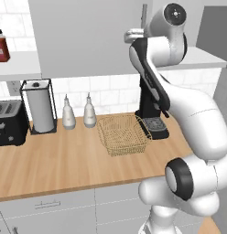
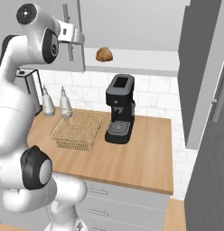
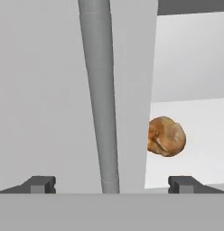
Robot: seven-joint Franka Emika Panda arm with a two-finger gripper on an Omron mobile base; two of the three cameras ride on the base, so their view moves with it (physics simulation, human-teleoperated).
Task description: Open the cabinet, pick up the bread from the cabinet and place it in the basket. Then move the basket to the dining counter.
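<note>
The cabinet [image 2: 132, 22] hangs above the worktop, its left door [image 3: 46, 90] shut and its right half open onto a pale shelf [image 2: 141, 58]. The bread [image 2: 104, 54], a small golden-brown bun [image 3: 165, 136], sits on that shelf just right of the shut door's edge. My gripper [image 3: 111, 185] is open, right up against the left door, with its vertical bar handle [image 3: 100, 90] between the fingertips [image 3: 41, 184]. From the sides the hand [image 2: 77, 36] sits by that handle [image 1: 143, 18]. The tan wire basket [image 1: 123, 134] rests empty on the worktop below. The dining counter is out of view.
A black coffee machine [image 1: 152, 116] stands right of the basket [image 2: 77, 130]. Two pale bottles [image 1: 78, 112], a paper-towel holder [image 1: 40, 107] and a black toaster [image 1: 10, 123] line the tiled wall at left. A grey panel [image 2: 199, 67] rises at the right.
</note>
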